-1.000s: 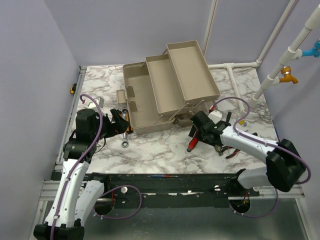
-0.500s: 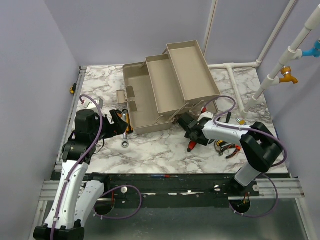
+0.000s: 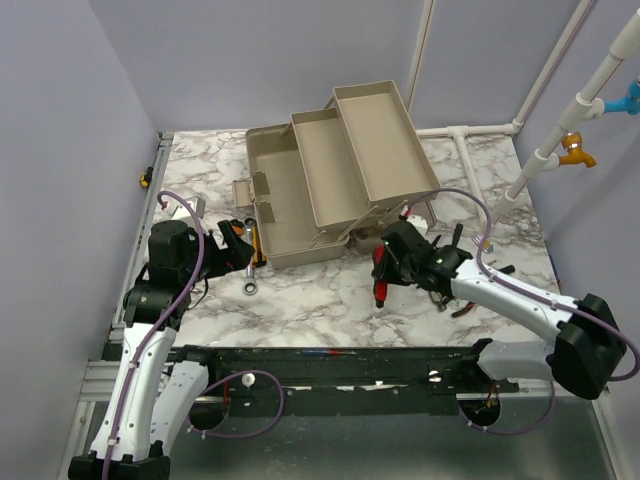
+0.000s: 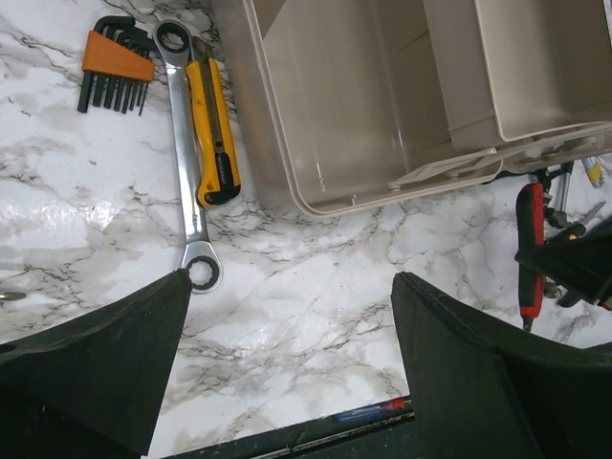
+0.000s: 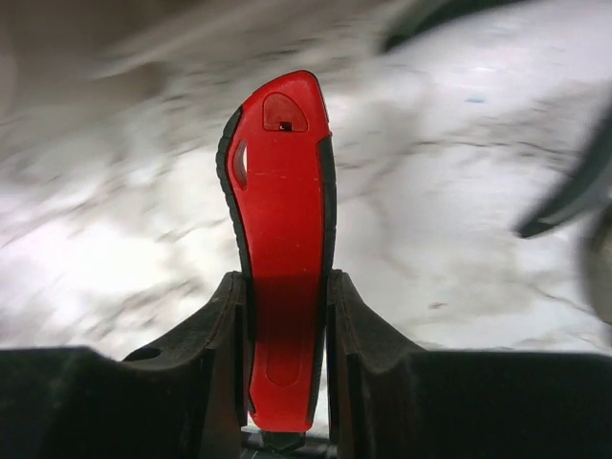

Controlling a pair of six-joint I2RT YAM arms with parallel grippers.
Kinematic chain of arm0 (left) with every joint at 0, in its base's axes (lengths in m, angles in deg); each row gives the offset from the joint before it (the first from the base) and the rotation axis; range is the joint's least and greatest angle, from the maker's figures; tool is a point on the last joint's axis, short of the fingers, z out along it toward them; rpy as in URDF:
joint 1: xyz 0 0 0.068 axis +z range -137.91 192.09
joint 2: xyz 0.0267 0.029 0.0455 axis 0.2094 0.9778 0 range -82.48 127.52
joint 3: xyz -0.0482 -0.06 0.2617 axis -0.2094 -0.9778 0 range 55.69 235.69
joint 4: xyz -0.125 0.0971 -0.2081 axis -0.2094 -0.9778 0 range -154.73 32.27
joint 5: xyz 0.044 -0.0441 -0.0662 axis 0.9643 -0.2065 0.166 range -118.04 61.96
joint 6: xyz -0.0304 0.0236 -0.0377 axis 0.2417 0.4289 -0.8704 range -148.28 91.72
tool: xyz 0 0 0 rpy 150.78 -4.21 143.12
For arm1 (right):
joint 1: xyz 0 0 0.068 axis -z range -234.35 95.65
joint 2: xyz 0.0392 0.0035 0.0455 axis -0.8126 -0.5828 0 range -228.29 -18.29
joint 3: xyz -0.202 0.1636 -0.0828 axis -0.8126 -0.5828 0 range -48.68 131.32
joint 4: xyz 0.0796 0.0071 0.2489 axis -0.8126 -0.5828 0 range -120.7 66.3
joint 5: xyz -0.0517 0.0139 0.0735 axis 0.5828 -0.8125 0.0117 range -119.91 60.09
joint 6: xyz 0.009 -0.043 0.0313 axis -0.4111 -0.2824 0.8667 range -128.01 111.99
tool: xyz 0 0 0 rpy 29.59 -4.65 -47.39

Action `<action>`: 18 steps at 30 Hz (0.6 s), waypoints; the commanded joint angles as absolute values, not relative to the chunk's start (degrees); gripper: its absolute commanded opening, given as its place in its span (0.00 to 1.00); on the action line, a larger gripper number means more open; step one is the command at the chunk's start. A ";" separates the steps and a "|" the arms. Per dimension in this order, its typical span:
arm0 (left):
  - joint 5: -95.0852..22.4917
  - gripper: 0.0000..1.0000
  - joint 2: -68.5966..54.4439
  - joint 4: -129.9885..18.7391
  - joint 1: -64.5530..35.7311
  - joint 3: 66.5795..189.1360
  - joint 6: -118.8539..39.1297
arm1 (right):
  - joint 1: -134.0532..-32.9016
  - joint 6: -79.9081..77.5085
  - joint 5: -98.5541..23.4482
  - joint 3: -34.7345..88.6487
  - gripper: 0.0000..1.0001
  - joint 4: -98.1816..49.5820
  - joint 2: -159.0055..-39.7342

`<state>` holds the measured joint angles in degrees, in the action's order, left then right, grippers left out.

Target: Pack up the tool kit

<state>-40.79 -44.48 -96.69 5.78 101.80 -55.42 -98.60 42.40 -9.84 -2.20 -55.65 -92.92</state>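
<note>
The tool kit box (image 3: 290, 200) stands open at the back of the marble table, its beige fold-out trays (image 3: 385, 135) spread to the right; it also fills the top of the left wrist view (image 4: 382, 105). My right gripper (image 5: 284, 287) is shut on the red cutter (image 5: 279, 201), both fingers pressed against its red and black handle. From above, that gripper (image 3: 388, 268) sits just in front of the box with the red cutter (image 3: 381, 288) pointing toward me. My left gripper (image 3: 240, 245) hangs open left of the box with nothing between its fingers (image 4: 96, 363).
A long ring wrench (image 4: 186, 172), a yellow utility knife (image 4: 215, 134) and an orange hex key set (image 4: 115, 62) lie left of the box. Pliers and other small tools (image 3: 455, 298) lie right of my right gripper. White pipes (image 3: 470, 170) run along the back right.
My right gripper has closed on the red cutter, and its arm has shifted over it. The left arm has stayed where it was, still open.
</note>
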 commanded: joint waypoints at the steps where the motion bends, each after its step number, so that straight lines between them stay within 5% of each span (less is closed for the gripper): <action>1: -45.37 0.87 -43.75 -95.32 6.29 100.60 -54.66 | -98.81 29.00 -30.49 1.45 0.05 -47.74 -87.41; 8: -48.48 0.87 -43.84 -94.79 6.24 100.47 -53.17 | -98.81 21.16 -37.13 14.74 0.05 -49.43 -90.22; 18: -54.51 0.89 -43.82 -93.53 6.29 99.79 -52.17 | -98.74 14.48 -17.23 45.66 0.05 -63.00 -110.21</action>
